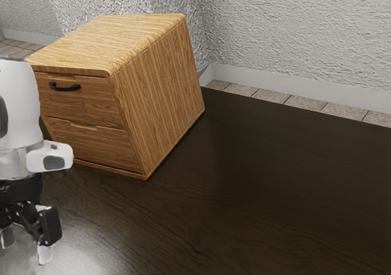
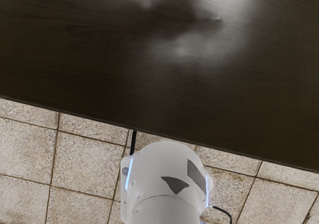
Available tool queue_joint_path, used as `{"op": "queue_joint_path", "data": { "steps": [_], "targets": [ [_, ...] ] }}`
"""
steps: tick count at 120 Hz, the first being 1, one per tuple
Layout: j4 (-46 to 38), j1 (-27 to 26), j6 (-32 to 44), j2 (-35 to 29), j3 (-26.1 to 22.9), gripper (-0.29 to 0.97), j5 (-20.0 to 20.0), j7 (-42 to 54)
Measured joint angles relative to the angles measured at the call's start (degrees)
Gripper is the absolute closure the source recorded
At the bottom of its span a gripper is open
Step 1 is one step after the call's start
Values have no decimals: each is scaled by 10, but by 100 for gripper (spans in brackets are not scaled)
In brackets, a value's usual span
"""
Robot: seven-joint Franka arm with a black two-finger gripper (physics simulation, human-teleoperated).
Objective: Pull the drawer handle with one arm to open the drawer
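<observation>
Below rough wall [image 1: 293,24], dark table [image 1: 275,183], drawer cabinet [image 1: 153,91]; tiled floor [image 2: 30,149]

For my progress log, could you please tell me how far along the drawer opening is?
Nothing is done yet: the top drawer looks shut in the cabinet. In hand: the end effector hangs open over the table, apart from the black handle. Left: reach, grip, pull.

Light wooden two-drawer cabinet [image 1: 122,61], upper left of frame, stands on dark wooden tabletop [image 1: 275,183]; rough grey wall [image 1: 293,24] behind. Black curved handle [image 1: 65,87] on the upper drawer front [image 1: 79,104]. White arm [image 1: 18,122] with black two-finger gripper [image 1: 24,245] at lower left edge, before the cabinet, well apart from the handle.
</observation>
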Motion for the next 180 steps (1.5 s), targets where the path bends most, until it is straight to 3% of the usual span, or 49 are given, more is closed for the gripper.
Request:
{"op": "queue_joint_path", "data": {
  "steps": [10, 24, 36, 48, 60, 78, 100, 114, 134, 155, 180],
  "targets": [
    [74, -23, 95, 54, -21, 0, 28, 27],
    [44, -19, 177, 63, -28, 0, 36, 50],
    [45, -39, 206, 69, -21, 0, 44, 76],
    [126, -50, 222, 125, 13, 0, 61, 143],
    [175, -22, 217, 138, -32, 0, 64, 231],
    [194, -14, 170, 132, -55, 0, 59, 365],
    [72, 65, 191, 29, -90, 0, 23, 522],
    [42, 83, 249, -5, -61, 0, 20, 615],
    [53, -34, 369, 18, 39, 0, 103, 715],
    [52, -22, 454, 14, 80, 0, 154, 785],
    [55, -38, 512, 20, 126, 0, 180, 846]
  ]
}}
